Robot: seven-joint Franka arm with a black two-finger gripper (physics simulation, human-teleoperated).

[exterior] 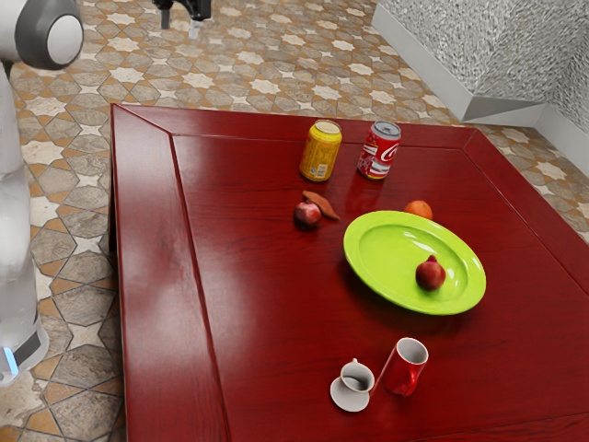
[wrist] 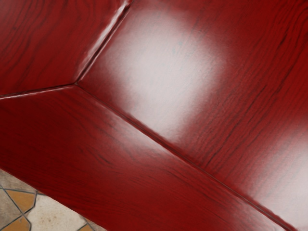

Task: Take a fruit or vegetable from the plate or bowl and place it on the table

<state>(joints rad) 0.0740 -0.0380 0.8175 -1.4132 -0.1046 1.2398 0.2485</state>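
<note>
The dark red round fruit [exterior: 430,273], with a small pointed tip, lies on the lime-green plate [exterior: 382,247], toward the rim nearer the mug and away from the middle. Just past the plate's far rim sits an orange fruit [exterior: 419,209], partly hidden by that rim; whether the two touch I cannot tell. Toward the exterior view's left from the plate, a reddish round piece of produce [exterior: 307,215] lies close against a long brownish-orange one [exterior: 321,204], both on the tabletop. Behind them stand a yellow can [exterior: 320,152] and a red can [exterior: 378,151], upright and near each other, with a gap between. On the near side of the plate, a red mug [exterior: 403,368] with a pale inside stands beside a small white cup [exterior: 357,375] and its saucer [exterior: 348,396]. All this is on the dark red wooden table [exterior: 248,322]. The gripper [exterior: 179,29] is well apart from the fruit, near the exterior view's top edge, its two fingers spread with a gap between them and nothing pinched. The wrist view looks down on glossy table wood, where grooves meet, and a corner of patterned floor [wrist: 48,214] past the table's edge.
</note>
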